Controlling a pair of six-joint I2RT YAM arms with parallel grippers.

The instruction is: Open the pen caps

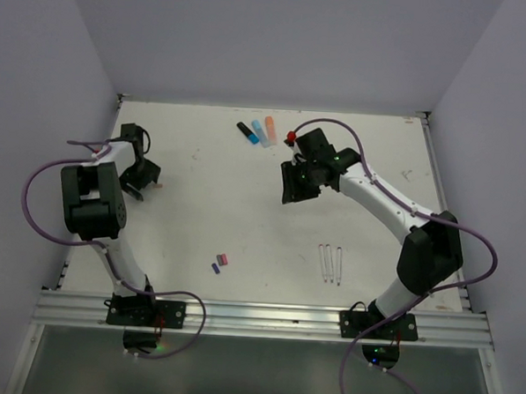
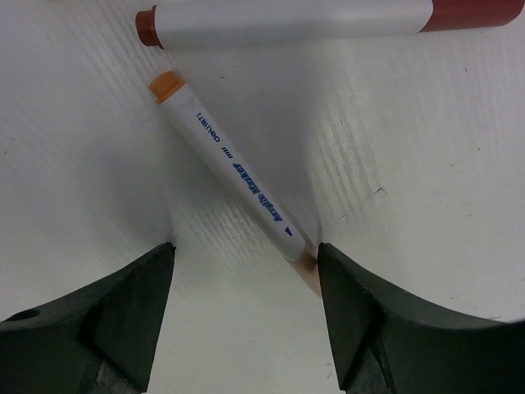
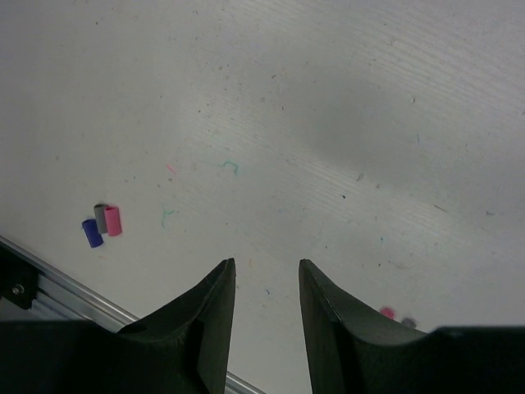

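In the left wrist view two white pens lie on the table. One has a dark red cap (image 2: pixel 472 12) at the top right. The other lies slanted, with an orange end plug (image 2: pixel 168 84) and a peach cap (image 2: pixel 303 267) beside my right fingertip (image 2: pixel 344 279). My left gripper (image 2: pixel 246 246) is open, low over the table at the far left (image 1: pixel 140 177), with the slanted pen's cap between its jaws. My right gripper (image 3: pixel 267 267) is open and empty, held above the table's middle back (image 1: pixel 295 183). Loose pink (image 1: pixel 225 259) and purple (image 1: pixel 215 268) caps lie near the front.
Black, blue and salmon markers (image 1: pixel 258 130) lie at the back centre. Three thin white pen barrels (image 1: pixel 330 262) lie side by side at the front right. The loose caps (image 3: pixel 102 223) show in the right wrist view near the metal rail (image 1: pixel 257 316) at the table's front edge.
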